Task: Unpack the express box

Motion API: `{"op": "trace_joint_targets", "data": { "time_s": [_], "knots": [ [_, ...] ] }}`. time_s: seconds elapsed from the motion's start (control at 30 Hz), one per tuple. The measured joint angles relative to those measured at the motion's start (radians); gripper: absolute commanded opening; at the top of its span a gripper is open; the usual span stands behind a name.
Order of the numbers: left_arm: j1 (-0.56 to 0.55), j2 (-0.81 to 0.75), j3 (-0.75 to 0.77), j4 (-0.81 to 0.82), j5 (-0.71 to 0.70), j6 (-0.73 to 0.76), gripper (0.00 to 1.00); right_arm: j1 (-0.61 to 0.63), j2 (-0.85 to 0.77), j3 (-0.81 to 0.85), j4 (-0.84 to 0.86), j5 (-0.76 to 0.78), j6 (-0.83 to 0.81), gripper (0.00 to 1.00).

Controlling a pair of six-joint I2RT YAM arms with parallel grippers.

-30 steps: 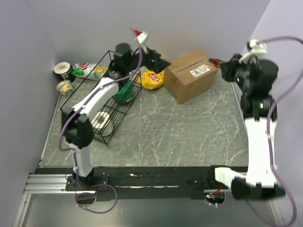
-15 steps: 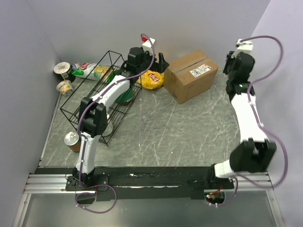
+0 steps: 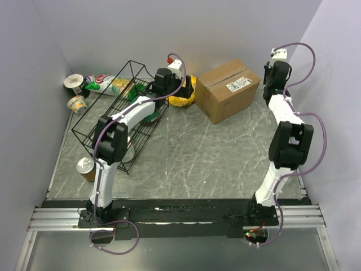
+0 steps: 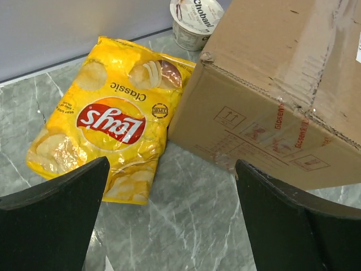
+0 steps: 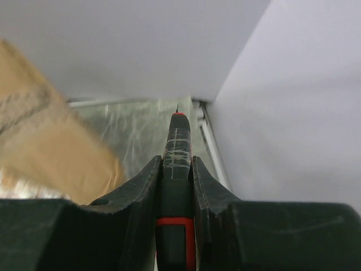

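Sitting at the back of the tabletop [image 3: 197, 158]: the express box [image 3: 227, 90], brown cardboard, turned at an angle, flaps shut with tape along the top seam and a white label on top; it stands between the two wrists
Left gripper [image 4: 172, 164]: jaws spread wide with nothing between them, held well above the tabletop just off the box's left side; from the wrist I see the box's printed side wall on the right and the chip bag on the left
Right gripper [image 5: 176, 164]: jaws pinched narrow on a black tool [image 5: 176, 141], up at the back right, near the box's right end but apart from it
Tool: slim, with a red band near the jaws and a red tip ending in a fine point, aimed at the back corner where the two walls meet; the box is only a brown blur at the left of the wrist view
Chip bag [image 4: 107, 118]: yellow Lay's Classic, lying flat, its edge right against the foot of the box
Yoghurt cup [image 4: 196, 20]: a Chobani tub behind the bag, beside the box's far corner
Wire basket [image 3: 103, 96]: black, tipped on its side left of the box, the left arm reaching across it
Back-left corner: two cups [image 3: 74, 82] and a green bag [image 3: 104, 83] by the wall
Can [image 3: 86, 167]: upright, just beside the basket's near corner
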Motion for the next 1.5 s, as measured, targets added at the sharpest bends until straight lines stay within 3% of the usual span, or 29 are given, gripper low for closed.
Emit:
{"op": "trace_joint_targets", "data": {
  "time_s": [0.23, 0.87, 1.1, 1.27, 1.5],
  "knots": [
    [0.0, 0.064, 0.075, 0.02, -0.026, -0.005, 0.98, -0.053, 0.192, 0.235, 0.035, -0.093, -0.05, 0.0],
    [0.016, 0.336, 0.257, 0.114, -0.173, -0.023, 0.96, -0.057, 0.32, 0.32, -0.122, -0.474, -0.102, 0.0],
    [0.03, 0.322, 0.181, 0.212, -0.13, 0.019, 0.96, -0.048, 0.195, 0.149, -0.148, -0.533, -0.146, 0.0],
    [0.045, 0.243, 0.029, 0.285, -0.057, 0.027, 0.97, -0.035, 0.006, -0.064, -0.195, -0.537, -0.16, 0.0],
    [0.067, 0.072, -0.204, 0.253, 0.025, 0.016, 0.97, 0.042, -0.327, -0.383, -0.314, -0.534, -0.159, 0.0]
  ]
}}
